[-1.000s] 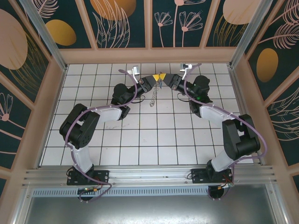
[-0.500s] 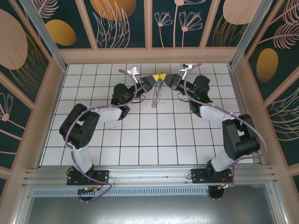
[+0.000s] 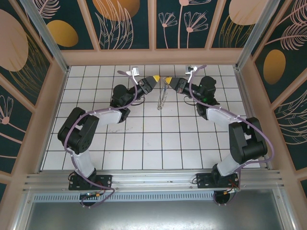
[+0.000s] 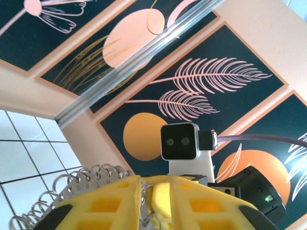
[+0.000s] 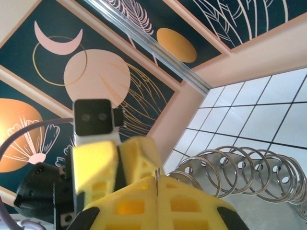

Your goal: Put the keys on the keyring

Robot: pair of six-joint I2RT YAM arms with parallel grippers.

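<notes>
keyring (image 5: 240, 172), chain of silver wire loops

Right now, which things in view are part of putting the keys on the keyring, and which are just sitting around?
Part of the job: string of metal rings, dangling from the right gripper, whose jaws are shut on it; left gripper close beside.

Just there: white tiled table; flower-painted wall panels.

White tiled floor (image 3: 144, 143); dark, seemingly painted floral walls (image 3: 129, 24).
</notes>
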